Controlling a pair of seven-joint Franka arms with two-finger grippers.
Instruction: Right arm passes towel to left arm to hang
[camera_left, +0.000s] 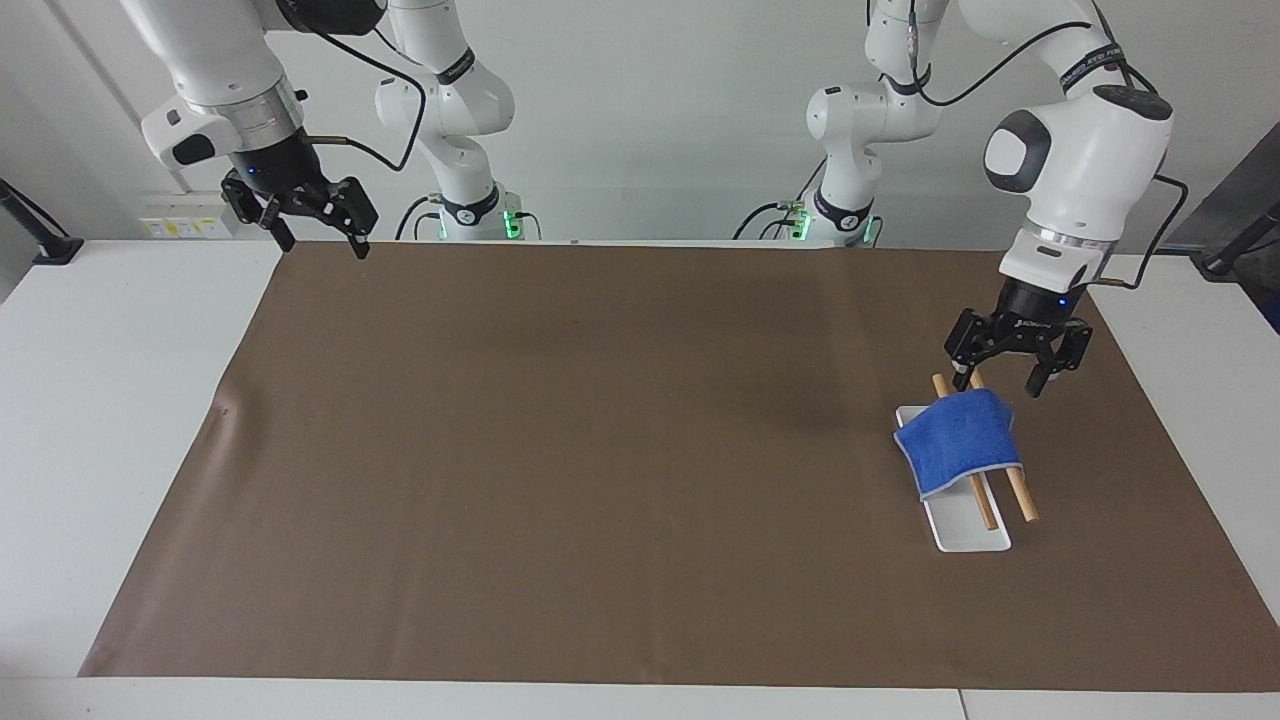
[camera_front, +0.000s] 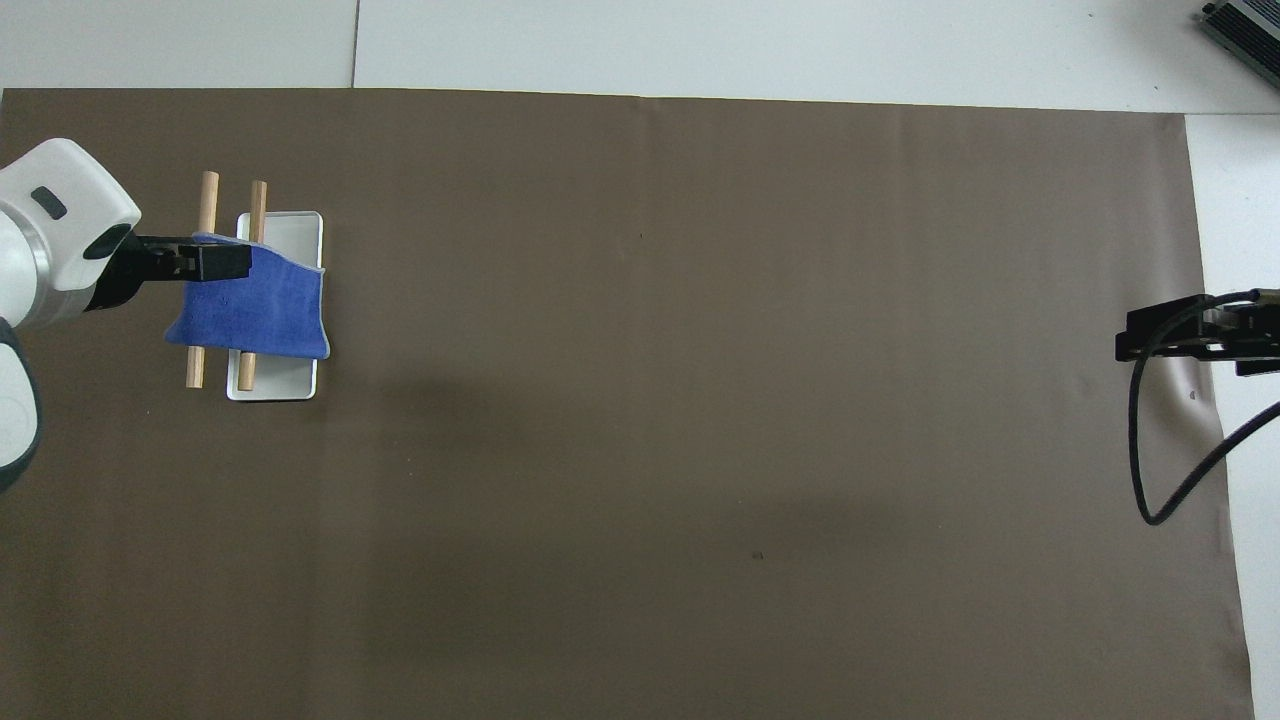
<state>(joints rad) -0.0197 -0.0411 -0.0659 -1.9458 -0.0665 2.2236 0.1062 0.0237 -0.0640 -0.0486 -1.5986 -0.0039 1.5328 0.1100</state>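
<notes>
With the left claw (camera_left: 1012, 376) released above the towel (camera_left: 958, 443) near the desk's (camera_left: 120, 400) left-arm edge, the dowels (camera_left: 1018, 492) could be dislodged by its tips, while the released right claw (camera_left: 312, 228) is kept waiting.

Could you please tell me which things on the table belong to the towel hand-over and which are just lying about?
Job:
blue towel, draped over two wooden rods
left gripper, open, over the towel's edge
right gripper, open, waiting

Lying about:
white tray
brown mat
</notes>
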